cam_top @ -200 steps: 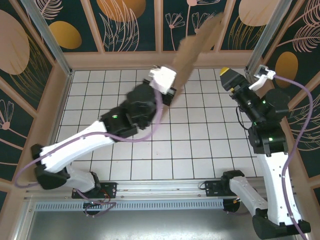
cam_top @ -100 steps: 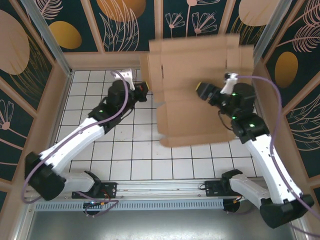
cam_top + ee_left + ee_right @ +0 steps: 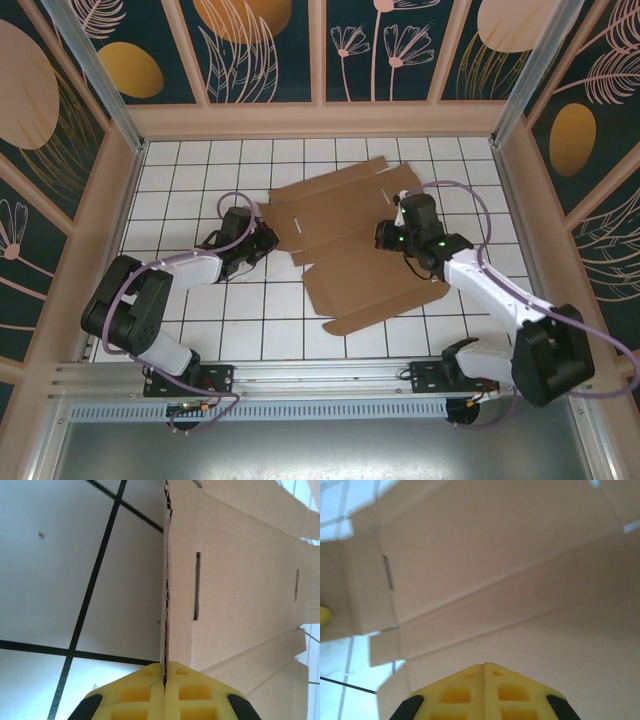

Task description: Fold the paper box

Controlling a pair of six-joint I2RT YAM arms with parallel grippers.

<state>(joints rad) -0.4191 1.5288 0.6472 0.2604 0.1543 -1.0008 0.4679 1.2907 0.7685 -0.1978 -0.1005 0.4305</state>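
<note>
You have one box (image 3: 350,270): a flat, unfolded brown sheet lying open on the white tiled tabletop (image 3: 180,170), with its flaps spread. Both of your two hands are at it. The left hand (image 3: 266,238) sits at the box's left edge. Its fingers are pressed together, and that edge runs into the seam between them, pinched. The right hand (image 3: 383,236) is over the box's middle part, fingers pressed together with nothing between them. One narrow slot shows near the box's left edge.
</note>
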